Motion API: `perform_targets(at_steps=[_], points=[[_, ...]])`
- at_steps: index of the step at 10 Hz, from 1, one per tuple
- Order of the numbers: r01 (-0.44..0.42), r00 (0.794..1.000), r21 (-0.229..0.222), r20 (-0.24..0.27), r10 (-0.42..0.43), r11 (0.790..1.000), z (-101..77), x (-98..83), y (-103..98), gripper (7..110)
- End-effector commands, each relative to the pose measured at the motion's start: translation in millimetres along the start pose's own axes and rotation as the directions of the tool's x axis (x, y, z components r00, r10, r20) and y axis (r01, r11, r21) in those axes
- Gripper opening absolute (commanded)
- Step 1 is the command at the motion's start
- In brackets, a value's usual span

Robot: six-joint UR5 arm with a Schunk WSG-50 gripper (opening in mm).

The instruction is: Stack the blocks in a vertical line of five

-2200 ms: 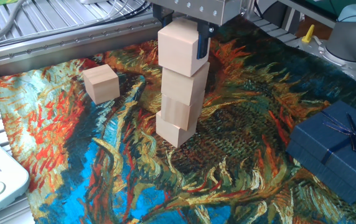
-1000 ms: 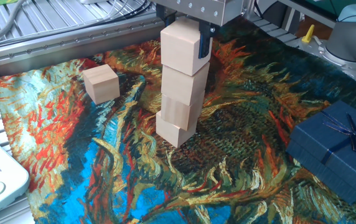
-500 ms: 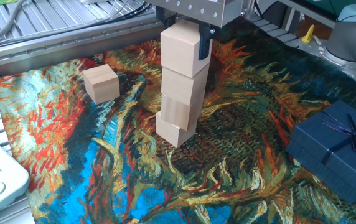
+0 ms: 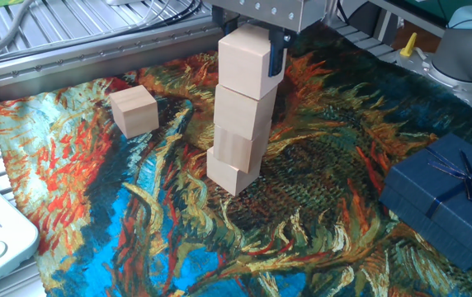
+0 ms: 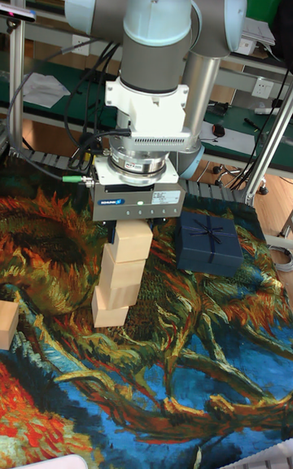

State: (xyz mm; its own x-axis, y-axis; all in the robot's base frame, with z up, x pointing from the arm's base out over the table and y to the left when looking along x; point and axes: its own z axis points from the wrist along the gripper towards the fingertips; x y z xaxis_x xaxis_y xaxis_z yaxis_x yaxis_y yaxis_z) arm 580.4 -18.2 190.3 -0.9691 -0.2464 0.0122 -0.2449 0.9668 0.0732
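While gripper (image 4: pixel 252 49) clamps top block (image 4: pixel 245 62) over stack (image 4: pixel 238 136), block sits skewed, edges overhanging toward right. Stack mid-cloth (image 4: pixel 318 206), open cloth all round. Loose block (image 4: pixel 134 110) well apart at left, near rail (image 4: pixel 79 62). Gift box (image 4: pixel 446 198) well apart at right, by cloth edge.

There are five wooden blocks, four in one column — bottom (image 4: pixel 233 171), second (image 4: pixel 238 143), third (image 4: pixel 244 107) and top (image 4: pixel 245 61) — and one loose block (image 4: pixel 134 110) to the far left, plus one blue gift box (image 4: pixel 446 198) at the right.
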Motion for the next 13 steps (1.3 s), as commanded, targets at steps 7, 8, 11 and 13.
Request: perform_targets(at_steps=[7,8,11,13], points=[[-0.007,0.998,0.003,0.056,0.007,1.0,2.9,-10.7,0,22],[-0.006,0.998,0.001,0.056,0.006,1.0,4.1,-10.3,1,22],[-0.006,0.999,-0.004,0.053,0.006,1.0,3.6,-6.7,4,22],[-0.005,0.999,-0.011,0.053,0.006,1.0,2.5,-6.5,4,22]])
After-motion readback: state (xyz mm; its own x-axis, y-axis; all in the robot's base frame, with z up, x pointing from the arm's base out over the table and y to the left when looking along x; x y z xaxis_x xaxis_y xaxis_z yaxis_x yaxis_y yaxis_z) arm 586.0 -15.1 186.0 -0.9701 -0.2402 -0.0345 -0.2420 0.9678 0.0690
